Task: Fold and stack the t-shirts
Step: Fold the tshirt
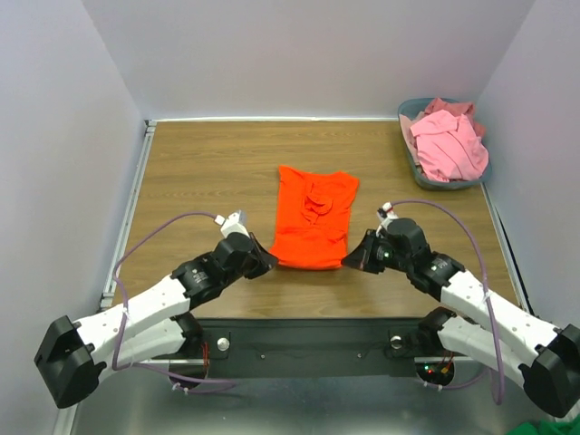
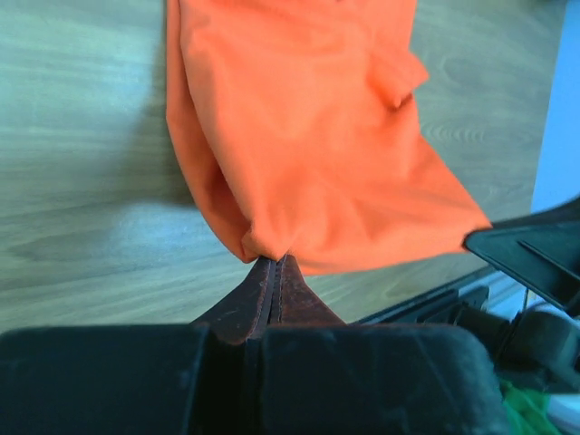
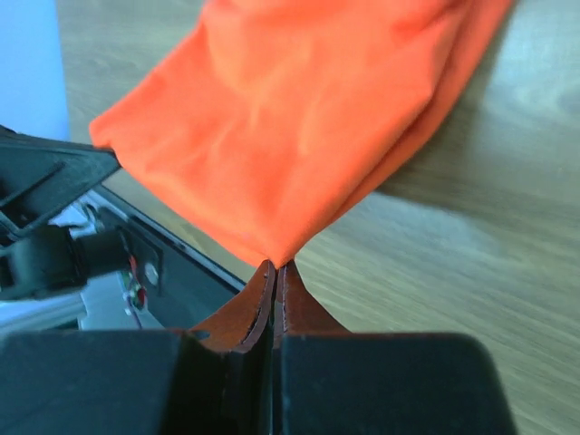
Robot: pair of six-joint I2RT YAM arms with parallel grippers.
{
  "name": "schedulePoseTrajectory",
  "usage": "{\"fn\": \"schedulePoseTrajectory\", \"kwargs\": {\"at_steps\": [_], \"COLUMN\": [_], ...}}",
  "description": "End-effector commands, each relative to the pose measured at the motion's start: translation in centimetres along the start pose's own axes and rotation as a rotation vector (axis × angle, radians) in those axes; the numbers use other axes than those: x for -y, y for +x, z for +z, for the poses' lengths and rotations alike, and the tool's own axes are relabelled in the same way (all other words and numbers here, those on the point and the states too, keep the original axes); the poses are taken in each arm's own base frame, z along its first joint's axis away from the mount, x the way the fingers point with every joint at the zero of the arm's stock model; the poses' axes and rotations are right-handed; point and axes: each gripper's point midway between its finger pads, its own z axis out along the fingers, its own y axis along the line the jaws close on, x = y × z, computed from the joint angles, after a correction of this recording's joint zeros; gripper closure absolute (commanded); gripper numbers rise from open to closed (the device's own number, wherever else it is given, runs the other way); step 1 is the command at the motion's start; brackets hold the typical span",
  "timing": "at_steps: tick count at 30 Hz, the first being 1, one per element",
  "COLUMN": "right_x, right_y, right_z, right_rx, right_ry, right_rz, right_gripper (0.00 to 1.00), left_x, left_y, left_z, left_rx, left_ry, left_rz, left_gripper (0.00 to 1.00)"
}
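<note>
The orange-red t-shirt point(image 1: 314, 217) lies in the middle of the table, folded into a rough rectangle with a bunched sleeve on top. My left gripper point(image 1: 265, 263) is shut on its near left corner point(image 2: 263, 249). My right gripper point(image 1: 352, 262) is shut on its near right corner point(image 3: 276, 254). Both corners are pinched between the fingertips and lifted slightly off the wood. Pale pink t-shirts point(image 1: 446, 145) lie heaped in the basket at the back right.
The grey-blue plastic basket point(image 1: 410, 156) stands at the table's back right corner. The table's near edge and a black base rail point(image 1: 308, 340) lie on the near side of both grippers. White walls enclose the table on three sides.
</note>
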Motion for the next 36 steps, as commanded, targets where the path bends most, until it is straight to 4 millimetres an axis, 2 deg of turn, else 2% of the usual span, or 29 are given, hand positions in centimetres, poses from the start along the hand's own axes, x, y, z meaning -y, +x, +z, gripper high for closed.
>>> {"fn": "schedulePoseTrajectory", "kwargs": {"at_steps": [1,3,4,6,7,8,9,10,12,13,14,16,17,20,23,24,25,26,27,28,30,31,32,33,34,35,36], "right_x": [-2.9,-2.8,-2.3,-3.3,-3.2,-3.4,-3.1,-3.6,-3.1,-3.6,-3.3,-2.1,-2.5,-1.2,-0.4,0.2,0.7,1.1,1.0,1.7,3.1,3.2,4.4,5.0,4.9,5.4,5.8], "right_y": [-5.2,-6.7,-7.8,-10.1,-11.2,-12.1,-12.7,-14.4,-15.6,-17.0,-17.7,-19.1,-20.3,-22.8,-24.2,-24.9,-25.0,-25.3,-26.1,-26.6,-27.1,-27.9,-28.0,-28.5,-29.2,-29.4,-29.7], "right_z": [-1.2,-1.2,-0.9,-1.2,-1.3,-1.4,-0.9,-1.4,-0.6,-0.9,-0.9,-0.1,-0.2,0.2,1.1,1.1,1.9,2.1,2.3,2.5,3.9,4.0,5.2,5.5,5.8,6.3,6.7], "right_rx": [0.154,0.194,0.227,0.291,0.332,0.354,0.358,0.409,0.424,0.457,0.473,0.475,0.493,0.506,0.498,0.505,0.480,0.477,0.485,0.478,0.451,0.450,0.427,0.426,0.429,0.425,0.423], "right_ry": [0.036,0.086,0.136,0.155,0.186,0.197,0.225,0.243,0.294,0.300,0.323,0.369,0.366,0.405,0.418,0.427,0.429,0.435,0.428,0.430,0.445,0.431,0.444,0.447,0.439,0.449,0.453], "right_rz": [-0.056,-0.066,-0.067,-0.078,-0.079,-0.081,-0.090,-0.093,-0.098,-0.096,-0.097,-0.086,-0.082,-0.064,-0.058,-0.054,-0.052,-0.046,-0.048,-0.040,-0.031,-0.025,-0.016,-0.007,-0.007,-0.004,0.000], "right_gripper": [1.00,1.00,1.00,1.00,1.00,1.00,1.00,1.00,0.99,0.99,1.00,1.00,1.00,1.00,1.00,0.99,1.00,1.00,0.99,1.00,1.00,1.00,1.00,0.99,1.00,0.99,1.00], "left_x": [3.8,4.4,5.6,6.0,7.6,7.9,8.4,9.0,9.5,9.2,10.0,9.8,11.0,11.7,12.5,11.8,11.9,12.8,12.8,11.6,12.0,10.9,11.1,10.9,9.9,10.2,9.6], "left_y": [-5.6,-6.9,-8.8,-10.3,-11.8,-12.5,-13.2,-14.3,-15.5,-15.8,-17.6,-18.8,-20.1,-22.8,-23.8,-23.6,-23.8,-24.5,-24.8,-24.9,-26.0,-26.0,-26.7,-27.0,-26.8,-27.3,-27.6], "left_z": [-1.0,-0.5,-1.0,-0.2,-0.5,-0.2,0.1,0.9,1.9,3.1,3.0,4.4,4.3,5.7,7.7,9.3,10.0,10.2,10.9,12.4,13.2,14.7,15.0,15.6,16.9,17.2,17.8], "left_rx": [0.173,0.206,0.259,0.284,0.316,0.325,0.332,0.340,0.346,0.331,0.357,0.357,0.383,0.404,0.386,0.358,0.353,0.361,0.358,0.339,0.342,0.323,0.327,0.326,0.308,0.308,0.304], "left_ry": [-0.009,-0.058,-0.070,-0.118,-0.100,-0.110,-0.108,-0.115,-0.122,-0.145,-0.135,-0.159,-0.137,-0.125,-0.121,-0.144,-0.145,-0.130,-0.135,-0.168,-0.172,-0.199,-0.193,-0.197,-0.217,-0.207,-0.215], "left_rz": [0.018,0.038,0.045,0.079,0.074,0.081,0.093,0.110,0.113,0.138,0.126,0.133,0.142,0.165,0.192,0.206,0.210,0.213,0.218,0.226,0.225,0.227,0.224,0.224,0.224,0.222,0.217], "left_gripper": [1.00,1.00,1.00,1.00,1.00,1.00,1.00,1.00,1.00,1.00,1.00,1.00,1.00,1.00,1.00,1.00,1.00,1.00,1.00,1.00,1.00,1.00,1.00,1.00,1.00,1.00,1.00]}}
